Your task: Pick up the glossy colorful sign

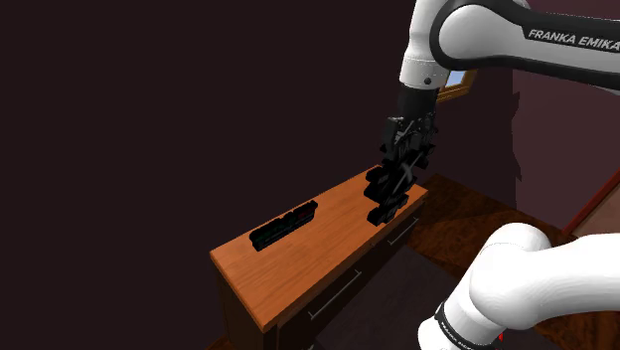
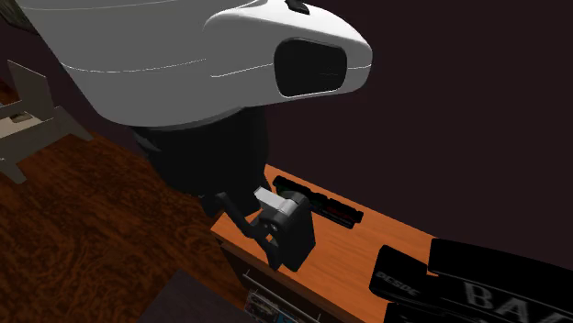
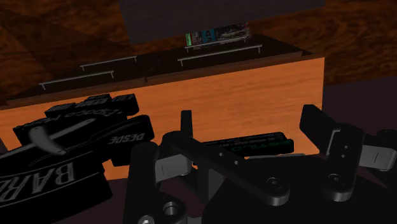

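Observation:
A long flat dark sign [image 1: 283, 226] with coloured lettering lies on the wooden dresser top [image 1: 328, 254]; the print looks red in the second exterior view [image 2: 317, 203] and green in the wrist view [image 3: 254, 144]. A bulkier black sign [image 3: 70, 159] with grey letters "BAR" and "DESDE" stands at the other end of the top [image 2: 477, 286]. My black gripper [image 1: 395, 179] hangs close over that black sign [image 1: 383, 207]. In the wrist view the gripper [image 3: 251, 130] has its fingers apart with nothing clasped; the long sign lies beyond them.
The dresser front has drawers with thin bar handles [image 3: 219, 55]. A small colourful strip [image 3: 216, 34] shows past the drawer front. A wooden floor [image 2: 83, 229] surrounds the dresser, a dark wall stands behind it, and a pale frame [image 2: 28, 119] stands on the floor.

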Robot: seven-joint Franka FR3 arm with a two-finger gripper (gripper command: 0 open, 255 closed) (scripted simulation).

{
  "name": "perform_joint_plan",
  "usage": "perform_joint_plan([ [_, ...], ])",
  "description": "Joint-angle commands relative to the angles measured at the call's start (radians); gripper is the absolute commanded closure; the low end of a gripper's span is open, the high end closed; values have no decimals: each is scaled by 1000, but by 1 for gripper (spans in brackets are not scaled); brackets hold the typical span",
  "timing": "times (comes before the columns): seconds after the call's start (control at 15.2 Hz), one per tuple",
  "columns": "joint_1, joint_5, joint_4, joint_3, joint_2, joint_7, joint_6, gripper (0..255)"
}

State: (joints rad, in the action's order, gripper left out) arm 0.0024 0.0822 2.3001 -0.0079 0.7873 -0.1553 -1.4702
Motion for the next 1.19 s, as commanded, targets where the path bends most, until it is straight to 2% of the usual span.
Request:
perform_joint_plan([
  [0.0,0,0,0,0,0,0,0,0],
  [0.59,-49,-84,159,143,-126,-350,-309,0],
  [1.12,-110,-95,179,266,-367,-663,-590,0],
])
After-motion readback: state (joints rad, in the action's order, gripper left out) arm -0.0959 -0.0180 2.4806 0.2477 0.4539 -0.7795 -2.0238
